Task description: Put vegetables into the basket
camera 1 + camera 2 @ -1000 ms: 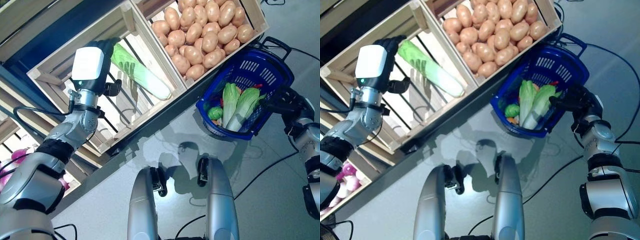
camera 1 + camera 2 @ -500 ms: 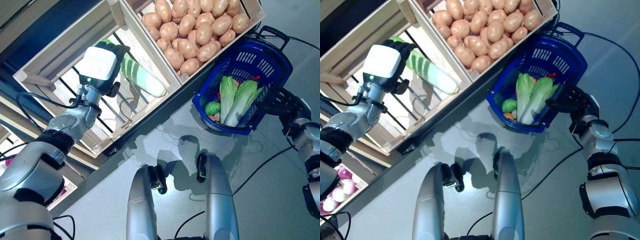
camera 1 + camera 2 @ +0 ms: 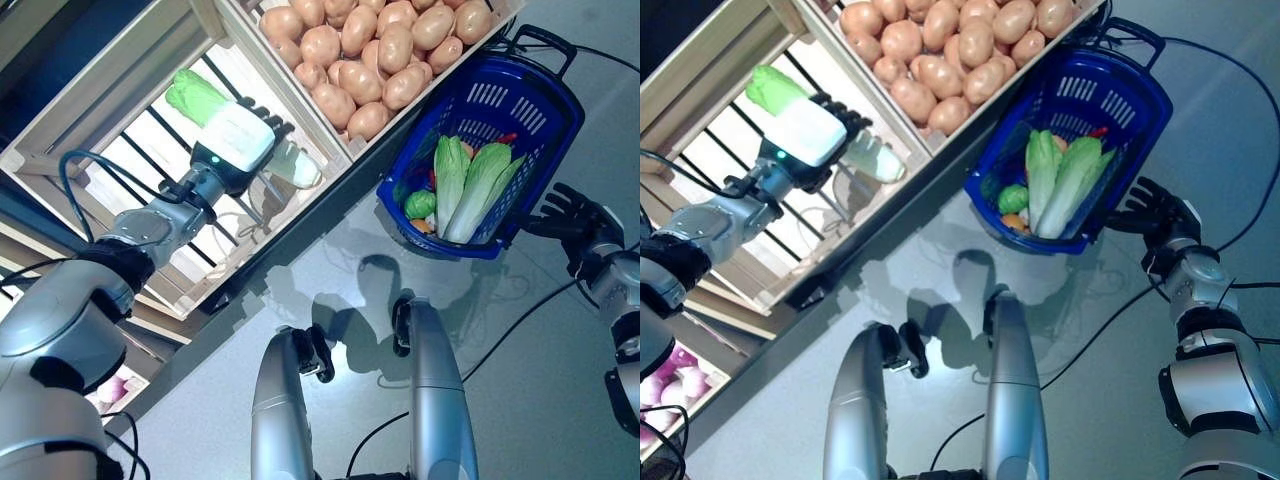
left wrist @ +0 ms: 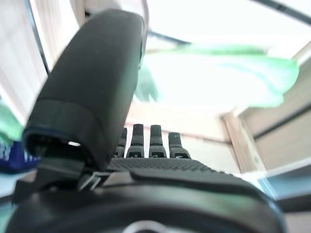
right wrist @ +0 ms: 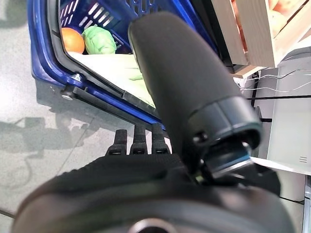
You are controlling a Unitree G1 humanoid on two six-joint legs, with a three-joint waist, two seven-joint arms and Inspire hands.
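Starting on your left: the left hand (image 3: 238,140) is over the slatted wooden crate (image 3: 120,90), right on top of the long cabbage (image 3: 196,95) lying in it. Fingers (image 3: 268,112) look straight, reaching over the vegetable rather than wrapped round it, so you're at the pick step and haven't got a grip yet. The cabbage's long axis runs diagonally across the crate: leafy green end toward the crate's far left corner, pale stem end (image 3: 298,170) poking out past your hand toward the potato crate (image 3: 370,50). To me, the next move is curling round the middle, across that axis, then lifting clear of the divider.

Further right, the blue basket (image 3: 545,120) sits on the floor with two leafy greens (image 3: 470,185) already inside. Your right hand (image 3: 572,212) is just beside its rim, fingers spread and holding nothing.
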